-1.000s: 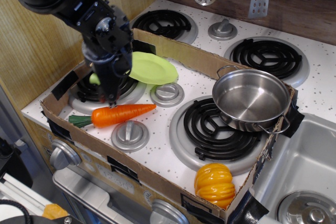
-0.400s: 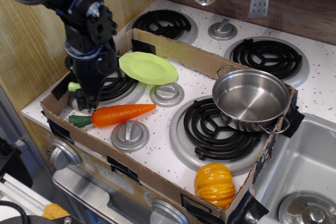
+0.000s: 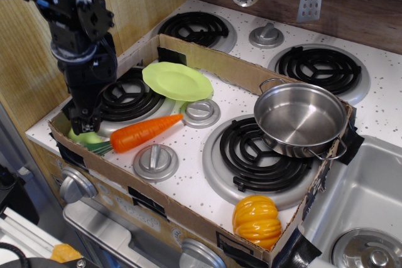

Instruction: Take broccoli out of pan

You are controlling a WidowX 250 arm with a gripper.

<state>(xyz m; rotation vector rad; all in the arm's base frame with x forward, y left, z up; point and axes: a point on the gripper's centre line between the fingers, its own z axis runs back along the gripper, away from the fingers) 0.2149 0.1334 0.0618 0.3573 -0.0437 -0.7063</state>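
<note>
The broccoli [image 3: 85, 136] is a small light-green lump low in the front left corner of the cardboard box, beside the carrot's leafy top. My gripper [image 3: 85, 125] points down right over it, with the fingers closed on its upper part; the contact is partly hidden by the black arm. The pan [image 3: 300, 117] is a shiny steel pot with wire loop handles, standing empty on the front right burner, far to the right of the gripper.
An orange carrot [image 3: 142, 132] lies just right of the broccoli. A lime-green plate [image 3: 178, 81] leans on the left burner. A low cardboard box wall [image 3: 157, 208] rings the stove area. An orange pumpkin [image 3: 256, 218] sits at the front right. A sink [image 3: 367, 205] is at the right.
My gripper has carried the broccoli from over the left burner leftward and down into the box's front left corner. The pan stays empty and has not moved.
</note>
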